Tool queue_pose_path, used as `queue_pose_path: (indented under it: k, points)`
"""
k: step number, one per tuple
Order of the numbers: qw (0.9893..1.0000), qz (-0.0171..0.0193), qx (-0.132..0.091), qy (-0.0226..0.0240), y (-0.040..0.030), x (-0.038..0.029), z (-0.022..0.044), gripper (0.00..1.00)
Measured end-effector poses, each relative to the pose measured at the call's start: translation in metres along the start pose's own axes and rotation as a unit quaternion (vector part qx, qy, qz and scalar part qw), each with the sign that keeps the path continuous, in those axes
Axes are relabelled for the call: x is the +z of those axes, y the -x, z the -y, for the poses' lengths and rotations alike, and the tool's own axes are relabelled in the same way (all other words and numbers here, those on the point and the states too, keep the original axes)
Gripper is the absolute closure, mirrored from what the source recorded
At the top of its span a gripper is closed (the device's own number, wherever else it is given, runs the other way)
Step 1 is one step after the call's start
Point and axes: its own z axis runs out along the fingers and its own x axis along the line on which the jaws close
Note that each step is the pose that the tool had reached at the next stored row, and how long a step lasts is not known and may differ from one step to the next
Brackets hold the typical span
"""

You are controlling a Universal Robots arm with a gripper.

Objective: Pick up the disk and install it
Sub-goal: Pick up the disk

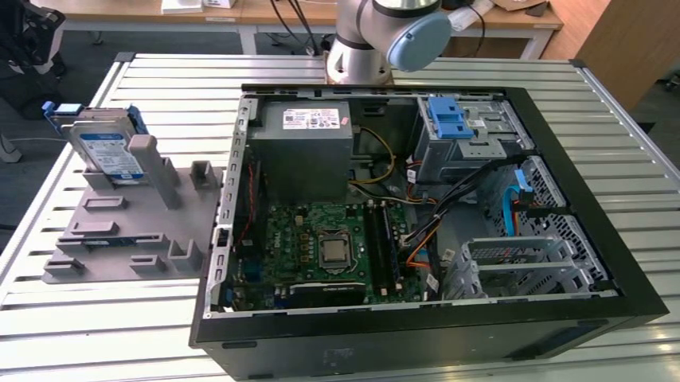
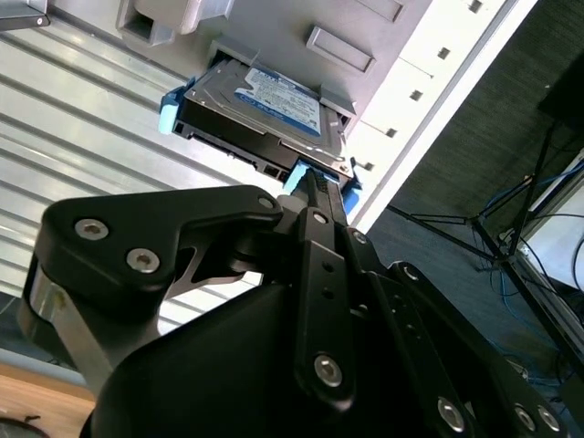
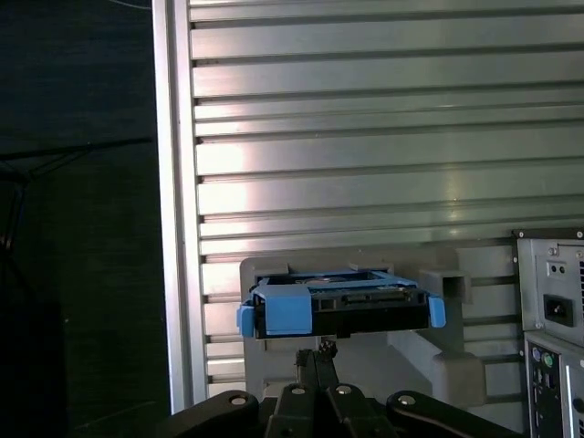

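The gripper (image 3: 317,351) has its two slim black fingers pressed together, with nothing between them. In both wrist views the tips (image 2: 306,178) point at the blue-framed end of the disk (image 3: 342,306).

The disk (image 1: 107,151) stands on edge in a slot of a grey plastic holder (image 1: 127,231). In the exterior view its white-and-blue label faces the camera and its blue carrier frame shows at the top and sides. In the second wrist view the label (image 2: 274,100) and the silver body show at an angle, with the holder's (image 2: 338,46) grey blocks behind them.

The holder lies flat on a slatted aluminium table (image 1: 107,334), near the edge at the exterior view's left. Several other upright blocks and empty slots rise from it.

Just beside the holder, toward the exterior view's right, an open black computer case (image 1: 595,318) lies on its side. Inside it are a grey power supply box (image 1: 308,151), a green motherboard (image 1: 318,239), a blue-latched drive bay (image 1: 451,119) and metal drive cages (image 1: 521,263). The arm's base (image 1: 372,40) rises from the table behind the case.
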Motion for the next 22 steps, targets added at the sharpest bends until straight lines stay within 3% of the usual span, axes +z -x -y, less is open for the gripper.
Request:
queue_pose_path:
  k: [9,17,22]
  points:
    - [0.9994,-0.0015,-0.034,0.0008,-0.0001,0.0000,0.0000,0.89]
    - [0.9977,-0.0030,-0.068,0.0016,0.0000,0.0000,0.0000,0.89]
    - [0.9960,-0.0040,-0.089,0.0022,0.0000,0.0000,0.0000,0.89]
